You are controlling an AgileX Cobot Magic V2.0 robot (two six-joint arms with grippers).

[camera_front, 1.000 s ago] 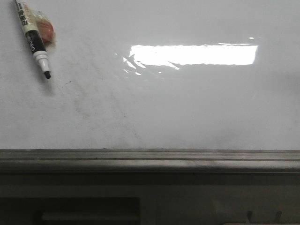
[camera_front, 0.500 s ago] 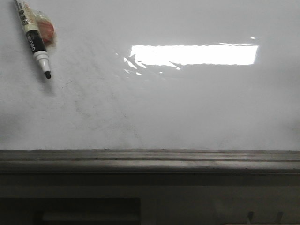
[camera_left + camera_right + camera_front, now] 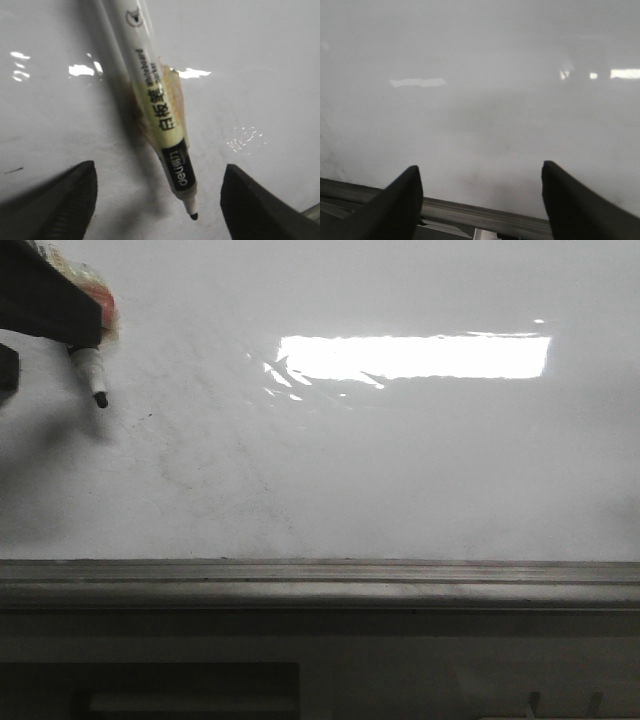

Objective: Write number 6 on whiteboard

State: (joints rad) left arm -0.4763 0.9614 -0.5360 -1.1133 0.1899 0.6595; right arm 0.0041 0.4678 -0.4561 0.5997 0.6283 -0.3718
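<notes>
The whiteboard (image 3: 400,460) fills the front view, with bright glare and faint grey smudges. No number 6 shows on it. A white and black marker (image 3: 92,375) lies against the board at the upper left, only its tip end showing below my left gripper (image 3: 45,300). In the left wrist view the marker (image 3: 165,130) lies between the open fingers of my left gripper (image 3: 159,167), with wide gaps on both sides. My right gripper (image 3: 480,166) is open and empty over bare board (image 3: 480,90), just above the rail.
A grey metal rail (image 3: 320,580) runs along the board's bottom edge and also shows in the right wrist view (image 3: 470,212). The marker's body is partly pale yellow, and an orange-red piece (image 3: 103,305) sits beside it.
My left gripper has come into the front view at the top left and now covers the marker's upper body. The marker has not moved.
</notes>
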